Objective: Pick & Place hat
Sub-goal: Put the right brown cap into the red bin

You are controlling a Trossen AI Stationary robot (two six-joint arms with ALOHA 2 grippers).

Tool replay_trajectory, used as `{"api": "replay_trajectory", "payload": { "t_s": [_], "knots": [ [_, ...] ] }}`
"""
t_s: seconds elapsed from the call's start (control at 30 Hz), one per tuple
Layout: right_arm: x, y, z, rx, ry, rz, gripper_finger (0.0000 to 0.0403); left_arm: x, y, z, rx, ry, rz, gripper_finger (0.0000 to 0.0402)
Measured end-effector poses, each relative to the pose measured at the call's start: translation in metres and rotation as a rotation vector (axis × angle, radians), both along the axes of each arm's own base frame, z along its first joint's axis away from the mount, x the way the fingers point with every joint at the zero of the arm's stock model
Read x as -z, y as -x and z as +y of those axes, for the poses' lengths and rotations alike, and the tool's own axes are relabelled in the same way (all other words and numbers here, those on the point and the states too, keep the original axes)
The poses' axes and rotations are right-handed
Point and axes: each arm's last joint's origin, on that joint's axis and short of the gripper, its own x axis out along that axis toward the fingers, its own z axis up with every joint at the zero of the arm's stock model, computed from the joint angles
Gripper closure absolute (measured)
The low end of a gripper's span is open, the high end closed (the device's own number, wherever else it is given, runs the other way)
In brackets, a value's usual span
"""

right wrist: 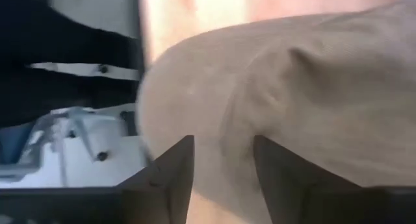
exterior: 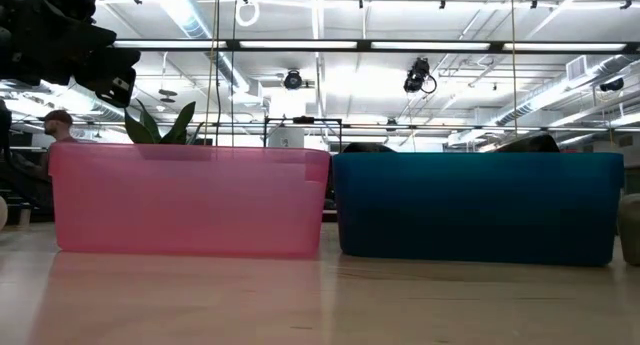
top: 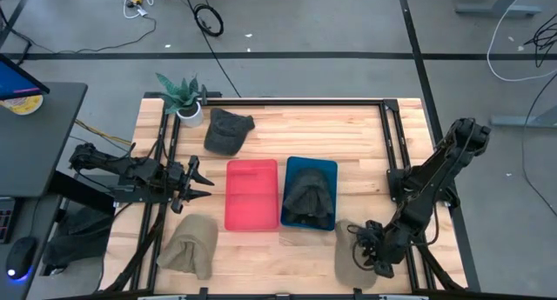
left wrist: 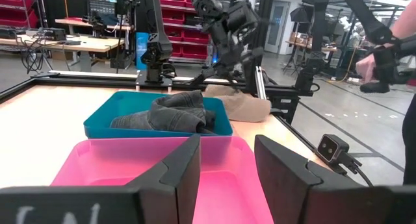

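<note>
Hovering at the near right edge of a pale plank desk, the right hand is seen with its fingers spread directly above a beige hat, nothing gripped. The hat is laid flat just under and beside that hand, its long axis running from the near edge toward the far one; which way its brim points cannot be told. A blue bin holding a dark hat is set just left of the hand, a pink bin beyond. The left hand, fingers parted, is held across the desk. A grey floor with cables surrounds everything.
</note>
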Motion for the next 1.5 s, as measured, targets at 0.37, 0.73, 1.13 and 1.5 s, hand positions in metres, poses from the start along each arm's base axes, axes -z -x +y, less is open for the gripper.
{"api": "replay_trajectory", "payload": {
  "t_s": [0.37, 0.73, 1.13, 1.5],
  "knots": [
    [-0.022, 0.004, -0.005, -0.057, 0.089, -0.013, 0.0257, 0.0, 0.0, 0.0, 0.0, 0.0, 0.0, 0.0252],
    [0.001, 0.007, -0.007, -0.074, 0.005, -0.049, 0.0257, 0.0, 0.0, 0.0, 0.0, 0.0, 0.0, 0.0252],
    [0.024, 0.012, -0.015, -0.044, -0.056, -0.078, 0.0257, 0.0, 0.0, 0.0, 0.0, 0.0, 0.0, 0.0252],
    [0.034, 0.01, -0.01, -0.052, -0.088, -0.068, 0.0257, 0.0, 0.0, 0.0, 0.0, 0.0, 0.0, 0.0252]
  ]
}}
